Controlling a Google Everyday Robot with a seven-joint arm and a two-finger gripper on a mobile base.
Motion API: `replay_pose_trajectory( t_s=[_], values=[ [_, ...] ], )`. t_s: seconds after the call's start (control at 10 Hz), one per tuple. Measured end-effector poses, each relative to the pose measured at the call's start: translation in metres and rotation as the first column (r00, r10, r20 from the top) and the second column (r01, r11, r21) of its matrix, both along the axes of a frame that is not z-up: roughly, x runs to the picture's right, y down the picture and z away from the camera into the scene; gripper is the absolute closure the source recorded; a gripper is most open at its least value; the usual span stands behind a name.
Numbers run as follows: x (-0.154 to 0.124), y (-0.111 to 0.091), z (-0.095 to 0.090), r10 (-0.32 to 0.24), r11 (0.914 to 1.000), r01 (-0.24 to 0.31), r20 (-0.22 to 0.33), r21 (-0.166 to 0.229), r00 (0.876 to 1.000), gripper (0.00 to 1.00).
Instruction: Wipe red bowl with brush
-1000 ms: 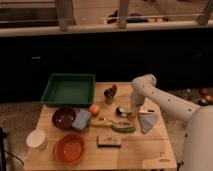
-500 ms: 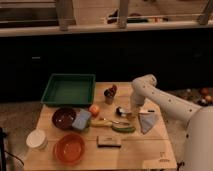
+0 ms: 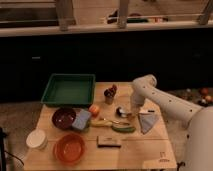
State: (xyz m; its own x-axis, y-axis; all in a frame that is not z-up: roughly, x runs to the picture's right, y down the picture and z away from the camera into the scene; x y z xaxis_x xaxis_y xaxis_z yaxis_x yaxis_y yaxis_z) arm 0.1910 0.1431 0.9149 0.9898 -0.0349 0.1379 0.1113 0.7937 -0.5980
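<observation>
A bright red-orange bowl (image 3: 69, 148) sits at the table's front left. A darker red bowl (image 3: 64, 117) sits behind it, with a blue sponge (image 3: 82, 120) against its right side. The brush (image 3: 120, 111) lies right of the table's middle, with its small dark round head to the left and its pale handle running right under the arm. My gripper (image 3: 131, 113) is lowered over the brush just right of the head, at the end of the white arm (image 3: 150, 92). It is far from both bowls.
A green tray (image 3: 68, 89) is at the back left and a cup of utensils (image 3: 109, 95) behind the middle. An orange fruit (image 3: 94, 109), a yellow-green piece (image 3: 119, 126), a dark scrubbing block (image 3: 109, 142), a grey cloth (image 3: 148, 121) and a white cup (image 3: 36, 139) also lie on the table.
</observation>
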Motion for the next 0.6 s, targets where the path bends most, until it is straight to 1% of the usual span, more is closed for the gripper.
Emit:
replay_pose_trajectory(
  t_s=[0.6],
  values=[
    [0.0005,0.0035,-0.0028,0.0,1.0,0.0,0.0,0.001,1.0,1.0]
  ],
)
